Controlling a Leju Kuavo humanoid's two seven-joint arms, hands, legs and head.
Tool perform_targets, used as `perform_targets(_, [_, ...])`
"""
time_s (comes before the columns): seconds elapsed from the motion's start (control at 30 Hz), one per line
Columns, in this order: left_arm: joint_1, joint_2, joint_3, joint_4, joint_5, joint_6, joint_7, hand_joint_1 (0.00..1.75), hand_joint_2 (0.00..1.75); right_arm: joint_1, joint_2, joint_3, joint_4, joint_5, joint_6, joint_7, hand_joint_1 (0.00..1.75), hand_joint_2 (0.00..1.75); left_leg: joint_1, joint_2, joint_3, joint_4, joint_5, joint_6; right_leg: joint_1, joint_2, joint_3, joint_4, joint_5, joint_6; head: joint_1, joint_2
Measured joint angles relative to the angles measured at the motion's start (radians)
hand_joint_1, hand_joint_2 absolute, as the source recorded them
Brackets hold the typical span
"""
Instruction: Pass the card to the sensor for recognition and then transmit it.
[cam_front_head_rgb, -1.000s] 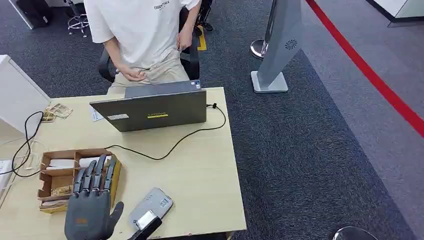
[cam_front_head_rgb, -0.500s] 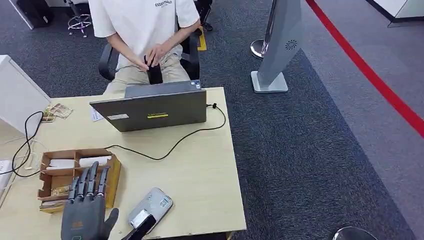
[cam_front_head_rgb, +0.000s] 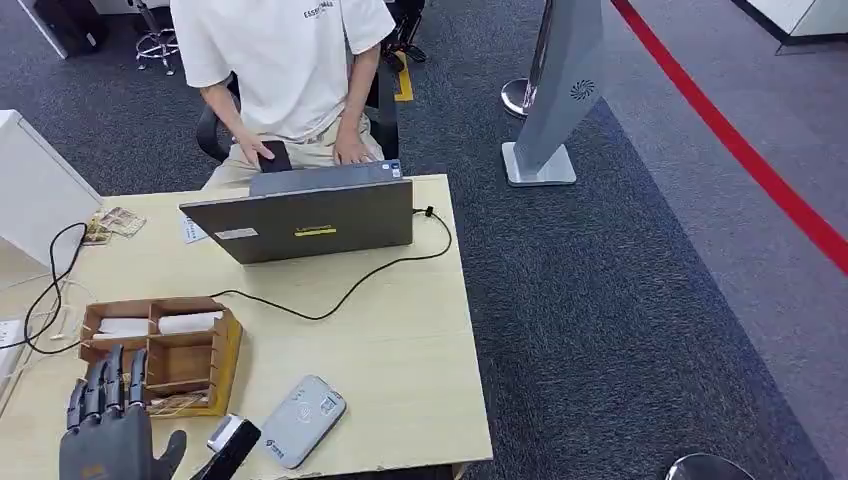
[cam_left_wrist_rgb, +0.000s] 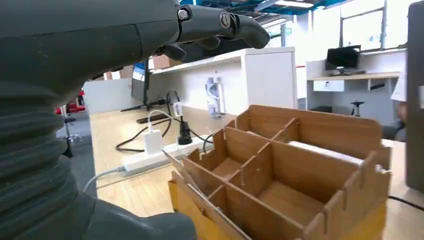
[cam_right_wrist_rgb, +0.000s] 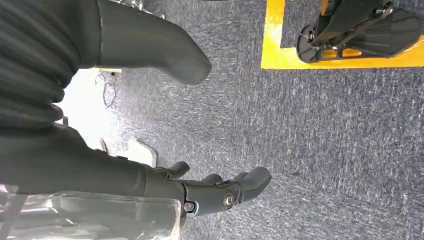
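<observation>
left hand (cam_left_wrist_rgb: 100, 45): up close, fingers stretched out over the box, holding nothing
wooden divider box (cam_left_wrist_rgb: 280, 185): on the desk
power strip (cam_left_wrist_rgb: 150, 157): just left of it

Well beyond the fingertips of the left hand (cam_front_head_rgb: 105, 440), across the table, the person's white T-shirt (cam_front_head_rgb: 285, 55) carries small dark lettering on the chest that reads "ESSENTIALS", though the letters are tiny. Nearer the fingers, the grey laptop lid (cam_front_head_rgb: 310, 228) bears a yellow strip with dark lettering too small to read, and a white sticker beside it is likewise illegible. The grey card reader (cam_front_head_rgb: 302, 420), just off to the thumb side, shows small symbols, none readable.
</observation>
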Motion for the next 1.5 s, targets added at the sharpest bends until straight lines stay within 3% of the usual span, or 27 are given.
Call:
perform_targets(0.2, [0.001, -0.018, 0.038, 0.0, 0.002, 0.008, -0.002, 0.0, 1.75, 0.0, 0.0, -0.003, 0.0, 0.002, 0.0, -0.007, 0.0, 1.75, 0.0, 0.0, 0.0, 0.0, 0.0, 0.0, 0.0, 0.0, 0.0, 0.0, 0.0, 0.0, 0.0, 0.0])
perform_targets(0.6, [-0.035, -0.025, 0.134, 0.008, 0.005, 0.105, 0.034, 0.0, 1.75, 0.0, 0.006, -0.003, -0.003, 0.039, 0.004, -0.012, 0.0, 1.75, 0.0, 0.0, 0.0, 0.0, 0.0, 0.0, 0.0, 0.0, 0.0, 0.0, 0.0, 0.0, 0.0, 0.0])
perform_targets(0.83, [-0.057, -0.023, 0.192, 0.048, 0.005, 0.114, 0.029, 0.0, 1.75, 0.0, 0.008, -0.003, -0.004, 0.053, 0.013, -0.015, 0.0, 1.75, 0.0, 0.0, 0.0, 0.0, 0.0, 0.0, 0.0, 0.0, 0.0, 0.0, 0.0, 0.0, 0.0, 0.0])
perform_targets(1.2, [-0.096, -0.014, 0.217, 0.139, -0.005, 0.128, 0.01, 0.0, 1.75, -0.001, 0.008, 0.001, -0.004, 0.082, 0.018, -0.015, 0.0, 1.75, 0.0, 0.0, 0.001, 0.0, 0.0, 0.0, 0.0, 0.0, 0.0, 0.0, 0.0, 0.0, 0.0, 0.0])
perform_targets(1.5, [-0.157, 0.035, 0.143, 0.243, -0.006, 0.148, 0.127, 0.0, 1.75, -0.001, 0.008, 0.006, -0.004, 0.106, 0.014, -0.031, 0.0, 1.75, 0.0, 0.0, 0.001, 0.0, 0.0, 0.0, 0.0, 0.0, 0.0, 0.0, 0.0, 0.0, 0.0, 0.0])
